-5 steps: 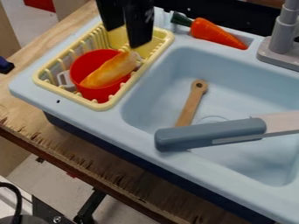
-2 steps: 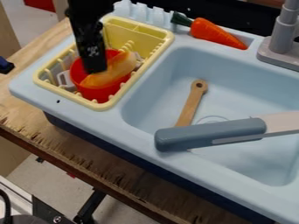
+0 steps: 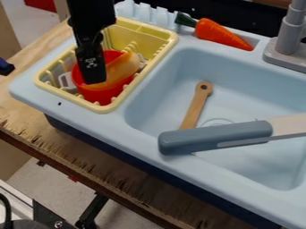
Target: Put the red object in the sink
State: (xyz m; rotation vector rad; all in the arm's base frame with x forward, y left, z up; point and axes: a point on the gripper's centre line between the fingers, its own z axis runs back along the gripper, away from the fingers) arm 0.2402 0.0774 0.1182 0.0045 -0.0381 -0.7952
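The black gripper (image 3: 93, 81) hangs down over the yellow rack (image 3: 125, 33), slightly slanted; from here I can't tell whether it's wide or narrow. The red cup (image 3: 101, 96) sits inside that rack, rounded, an orange-yellow toy (image 3: 122, 68) across its mouth.

A pale yellow rack (image 3: 173, 39) has a yellow-orange toy food piece (image 3: 122, 69) lying aslant within it, and near its far corner lies an orange toy carrot (image 3: 220, 34) with a green top. Between the carrot and a blue-handled utensil (image 3: 218, 136) lies a brown wooden-looking one (image 3: 196, 105); a grey faucet (image 3: 290, 38) stands upright to the carrot's side.
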